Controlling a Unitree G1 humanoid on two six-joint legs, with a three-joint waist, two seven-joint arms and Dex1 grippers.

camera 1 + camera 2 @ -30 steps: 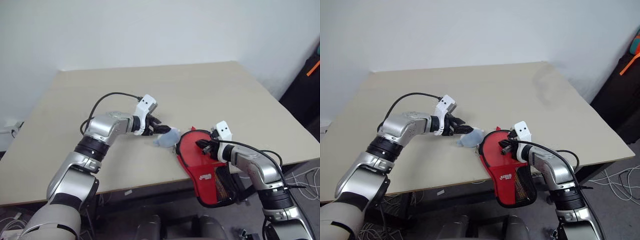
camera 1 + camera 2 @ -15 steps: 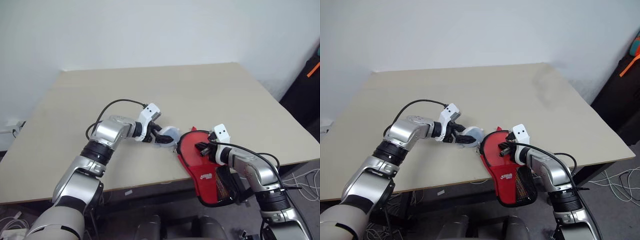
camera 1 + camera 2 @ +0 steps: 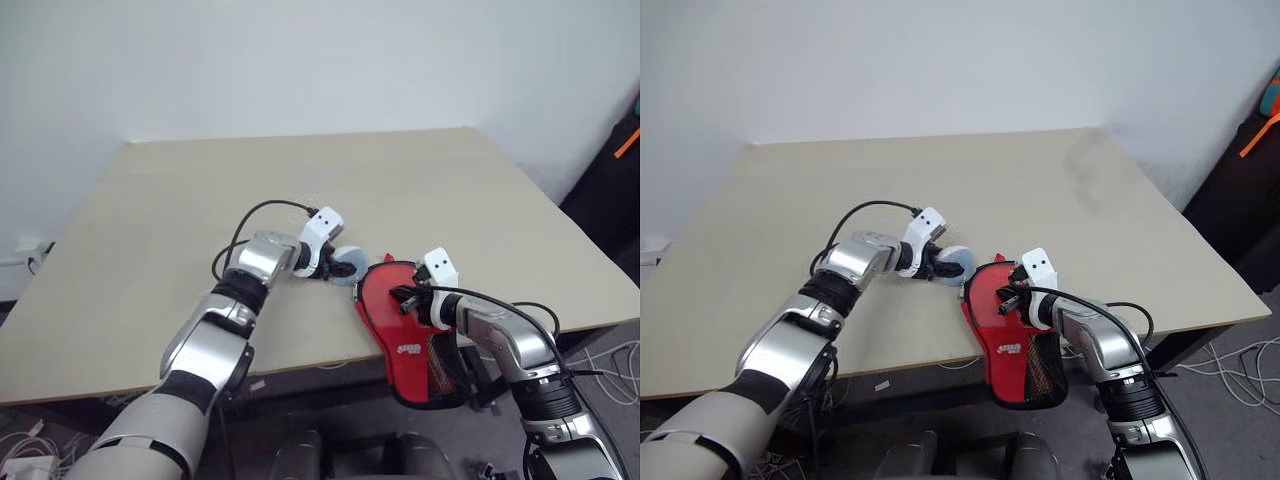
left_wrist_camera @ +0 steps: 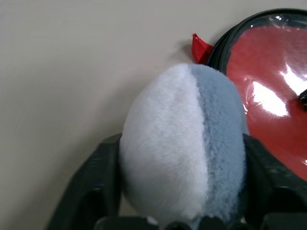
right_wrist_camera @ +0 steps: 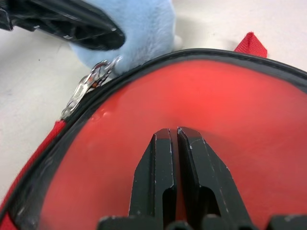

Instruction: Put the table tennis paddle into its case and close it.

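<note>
I find the case (image 3: 405,325) lying at the near edge of the table (image 3: 300,180), its round head on the tabletop and its narrow mesh end hanging over the edge toward me. Through the clear window of the head I see a flat red face; I take this for the table tennis paddle (image 5: 201,100) inside the case, though its handle is hidden from me. A small red tab (image 4: 201,48) stands out from the case rim at about 12 o'clock of the round head.

My right gripper (image 5: 175,139) rests on the clear window with its two black fingers pressed together, clenched on nothing that I can make out. It lies toward 3 o'clock of the round head in the head views.

My left gripper (image 3: 335,268) sits just beside the case, at about 10 o'clock of the round head. Its fingers (image 4: 91,177) are clasped on either side of a soft plush ball (image 4: 184,143), half white and half grey-blue, which fills the gap between them. The ball is close against the black rim of the case. In the right wrist view, a metal zip pull (image 5: 88,86) lies on the rim right beside the plush ball; I cannot tell whether the two are joined
</note>
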